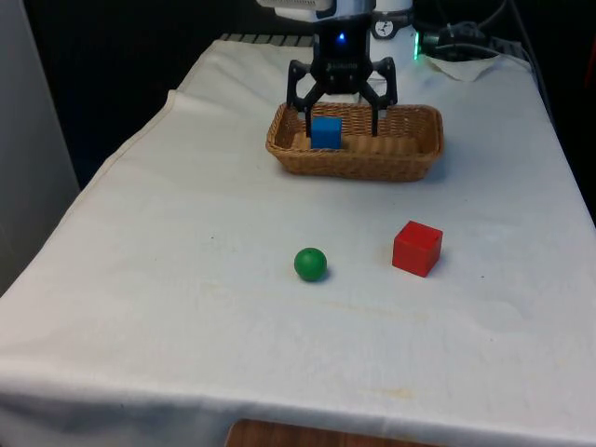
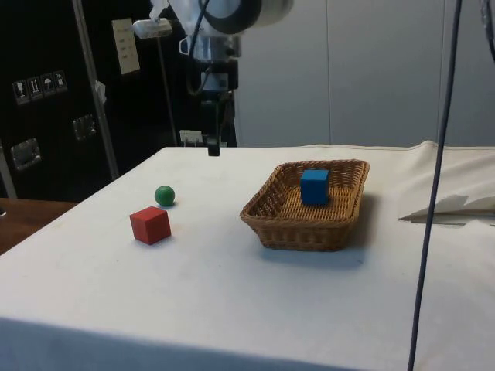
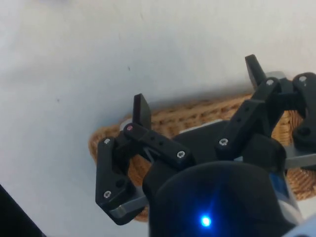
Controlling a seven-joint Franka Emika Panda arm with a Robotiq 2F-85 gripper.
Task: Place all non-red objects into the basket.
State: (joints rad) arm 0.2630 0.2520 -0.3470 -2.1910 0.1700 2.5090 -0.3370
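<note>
The gripper [image 3: 197, 94], fingers spread wide and empty, hangs just in front of the wicker basket [image 3: 197, 116] on white cloth [image 3: 74, 59].

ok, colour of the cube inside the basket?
Blue. The cube sits in the wicker basket; the side view shows it best.

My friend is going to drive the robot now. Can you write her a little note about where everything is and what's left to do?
Gripper: open and holding nothing, raised just in front of the woven wicker basket.
Blue wooden cube: already in the basket, near the end at the front view's left.
Green ball: on the white cloth, out in the open.
Red wooden cube: on the cloth, to the front view's right of the ball, apart from it.
Done: blue cube.
Left: put the green ball in the basket. Leave the red cube where it is.
</note>
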